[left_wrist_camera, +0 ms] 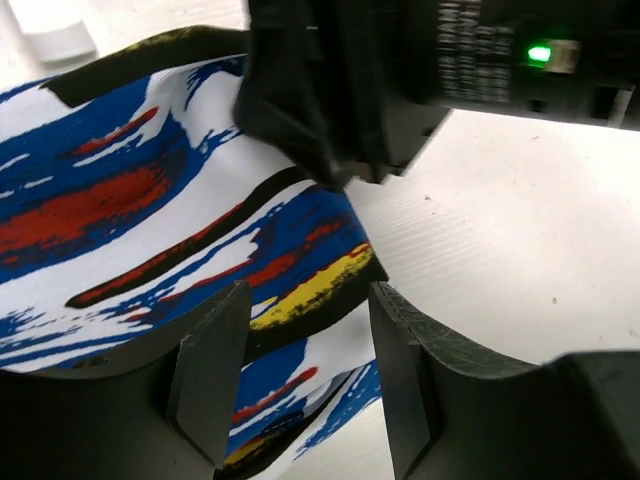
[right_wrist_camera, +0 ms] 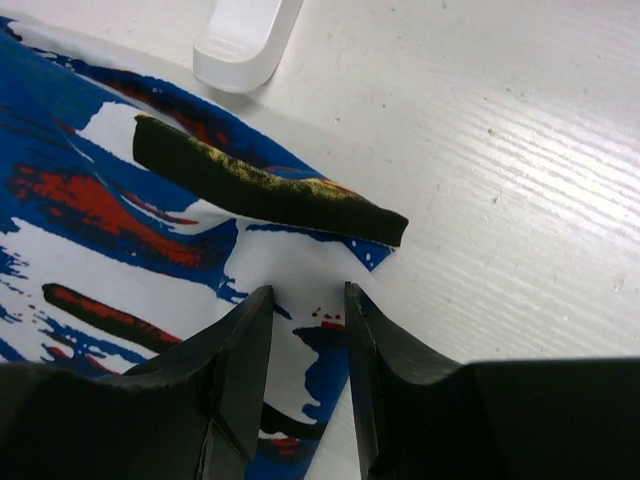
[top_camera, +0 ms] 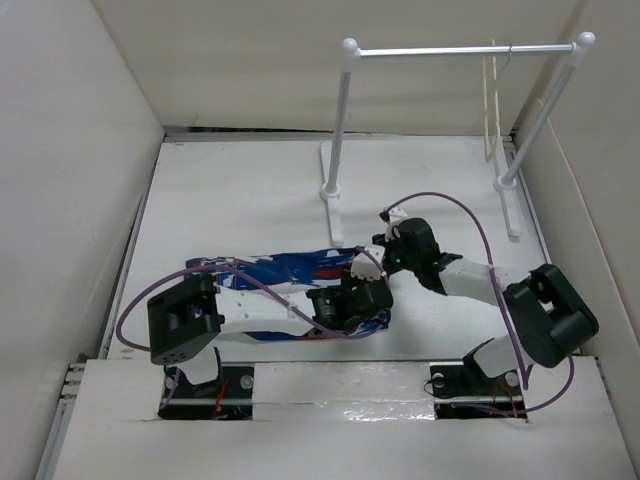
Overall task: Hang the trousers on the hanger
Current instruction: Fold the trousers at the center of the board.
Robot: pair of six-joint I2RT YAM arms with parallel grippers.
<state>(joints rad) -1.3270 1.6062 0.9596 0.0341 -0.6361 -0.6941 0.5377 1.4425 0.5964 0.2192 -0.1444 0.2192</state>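
Down at the centre of the table (top_camera: pixel 230 190), running out toward 8 o'clock in the overhead view, the trousers (top_camera: pixel 270 275) lie flat and not yet lifted. Both arms meet at their 3 o'clock end, I think because that end has a firm edge to take hold of.

My left gripper (left_wrist_camera: pixel 305 375) straddles a corner of the printed cloth. Its jaws are released and stand wide, with the fabric lying loose between them, so it grips nothing. My right gripper (right_wrist_camera: pixel 305 300) sits just beside it at the same end, low over the cloth and close to the black edge band (right_wrist_camera: pixel 260 190), which curls up off the table. Its fingers are only narrowly parted, and I cannot tell whether they nip a fold or merely hover.

Up at 1 o'clock, well apart from all this, the hanger (top_camera: pixel 489 105) hangs by its hook from the crossbar of the rail stand (top_camera: pixel 340 130). I judge this an early stage of the task, with a grip on the cloth yet to be secured. The cloth is limp, so two separate holds should stop it sagging on the way over.
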